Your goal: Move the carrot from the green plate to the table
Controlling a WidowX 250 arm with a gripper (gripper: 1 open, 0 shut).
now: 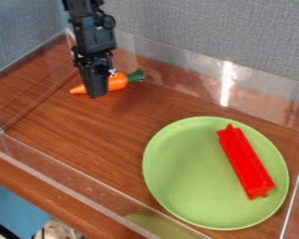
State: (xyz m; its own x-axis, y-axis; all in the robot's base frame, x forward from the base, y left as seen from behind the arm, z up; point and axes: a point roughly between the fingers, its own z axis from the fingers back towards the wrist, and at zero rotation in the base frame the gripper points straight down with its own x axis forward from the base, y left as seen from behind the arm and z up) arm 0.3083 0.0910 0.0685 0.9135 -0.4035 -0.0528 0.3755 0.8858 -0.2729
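Apparently done: carrot (119,82) on counter (108,123), well apart from green plate (177,177), end effector (97,91) closed in front of it, fingers together; a low sideways sweep could knock the carrot and roll it.

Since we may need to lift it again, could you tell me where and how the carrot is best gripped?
I would take the carrot around its thick orange part near the green stem end, coming from above with the fingers on its two long sides. It lies flat on the table, and its tip narrows away to the left of the picture, likely giving less to hold.
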